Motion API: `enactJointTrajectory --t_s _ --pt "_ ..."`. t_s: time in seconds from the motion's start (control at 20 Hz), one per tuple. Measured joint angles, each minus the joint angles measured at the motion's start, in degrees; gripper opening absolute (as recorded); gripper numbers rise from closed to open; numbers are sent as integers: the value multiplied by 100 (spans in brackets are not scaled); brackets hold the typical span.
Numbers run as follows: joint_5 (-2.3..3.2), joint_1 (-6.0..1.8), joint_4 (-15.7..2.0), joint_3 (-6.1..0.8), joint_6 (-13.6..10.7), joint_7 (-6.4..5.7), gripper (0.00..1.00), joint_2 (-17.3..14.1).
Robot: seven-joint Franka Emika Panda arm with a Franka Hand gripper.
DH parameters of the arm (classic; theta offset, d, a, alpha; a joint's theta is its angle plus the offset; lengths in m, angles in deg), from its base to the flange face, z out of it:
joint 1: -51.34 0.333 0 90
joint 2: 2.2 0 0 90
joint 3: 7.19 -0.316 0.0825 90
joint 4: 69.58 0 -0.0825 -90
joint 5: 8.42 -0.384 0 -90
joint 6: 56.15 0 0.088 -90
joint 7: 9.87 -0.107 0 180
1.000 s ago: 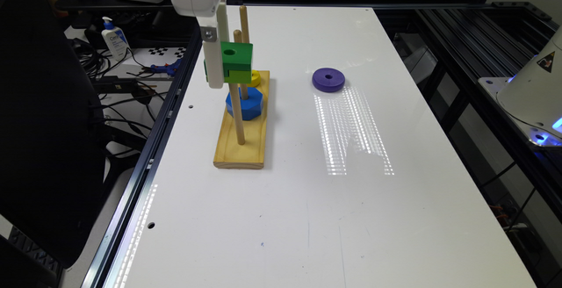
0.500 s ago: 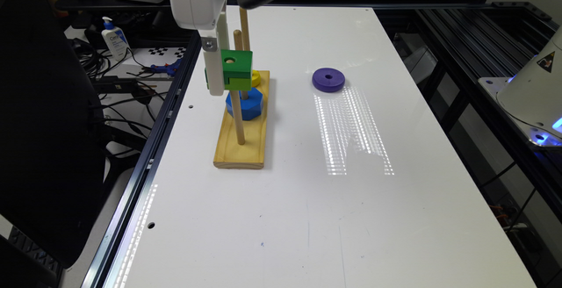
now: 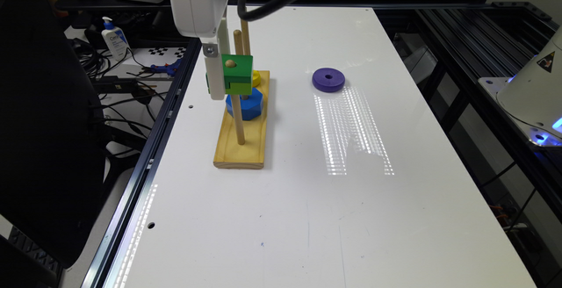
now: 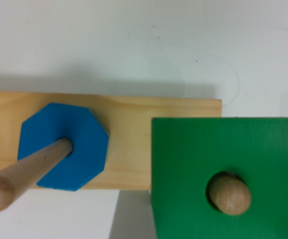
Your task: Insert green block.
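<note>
1. Threading is the step in hand: the green block (image 4: 225, 172) sits in the jaws (image 3: 228, 77) with the rounded tip of a wooden peg (image 4: 228, 193) just showing through its centre hole, so the block has caught the peg's top and hangs high above the base.
2. How far the jaws stand apart cannot be read directly, since the fingers themselves are not plain in the wrist view; judging by the block hanging in mid-air beside the white finger, they are clamped on it.
3. Directly below the jaws lies the wooden base (image 3: 240, 141) on the white table (image 3: 307, 213), its near peg bare all the way down.
4. Just beyond the jaws, on the next peg, rests the blue octagonal block (image 3: 244, 103), with a yellow piece (image 3: 256, 77) past that.
5. Well off to the side lies the purple disc (image 3: 328, 79), alone.
6. Next, I judge, comes a straight lowering along the peg, keeping hole and peg centred to avoid binding, then release at the base.
</note>
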Motion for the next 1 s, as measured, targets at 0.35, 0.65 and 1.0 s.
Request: enactJointTrajectory --t_s 0.35,0.65,1.0 --pt "27 0 -2 2 80 0 0 -99" --pt "35 1 -2 2 118 0 0 -162" --pt "41 -7 -2 8 119 0 0 -167"
